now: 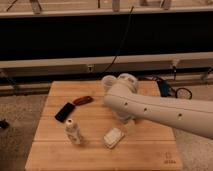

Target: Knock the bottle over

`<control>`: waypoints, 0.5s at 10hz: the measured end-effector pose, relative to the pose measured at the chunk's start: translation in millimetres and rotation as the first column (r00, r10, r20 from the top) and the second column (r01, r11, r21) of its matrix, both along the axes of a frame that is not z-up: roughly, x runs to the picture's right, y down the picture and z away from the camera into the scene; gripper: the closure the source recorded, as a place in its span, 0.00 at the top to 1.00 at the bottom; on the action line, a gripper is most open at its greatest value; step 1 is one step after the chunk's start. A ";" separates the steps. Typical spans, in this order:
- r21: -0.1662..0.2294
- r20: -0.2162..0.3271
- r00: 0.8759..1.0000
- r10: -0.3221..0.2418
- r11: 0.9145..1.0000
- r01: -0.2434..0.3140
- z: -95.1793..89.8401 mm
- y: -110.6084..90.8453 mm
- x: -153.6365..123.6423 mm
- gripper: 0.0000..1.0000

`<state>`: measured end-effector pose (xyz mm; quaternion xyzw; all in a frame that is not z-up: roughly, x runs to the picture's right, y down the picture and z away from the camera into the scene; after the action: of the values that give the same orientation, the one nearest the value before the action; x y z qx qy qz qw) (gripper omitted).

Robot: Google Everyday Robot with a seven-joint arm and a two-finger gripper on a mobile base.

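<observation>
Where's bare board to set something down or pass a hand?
Free: the front strip of the table before the bottle and packet, the gap between those two, the back-left corner left of the cup. Crowded: left-centre around the phone and brown item; centre-right under the arm, where the tool hangs just behind the packet.

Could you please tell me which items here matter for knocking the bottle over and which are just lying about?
Job: bottle, upright, front left; gripper, below the end of the arm, to the bottle's right.
Lying about: white cup, whitish packet, black flat item, reddish-brown item.
</observation>
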<state>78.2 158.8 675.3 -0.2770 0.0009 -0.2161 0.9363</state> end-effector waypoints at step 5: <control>-0.019 0.058 0.997 -0.056 0.998 0.057 -3.7 20.3 -25.5 0.75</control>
<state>52.6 179.1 671.6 -0.2800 -0.0202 -0.2505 0.9265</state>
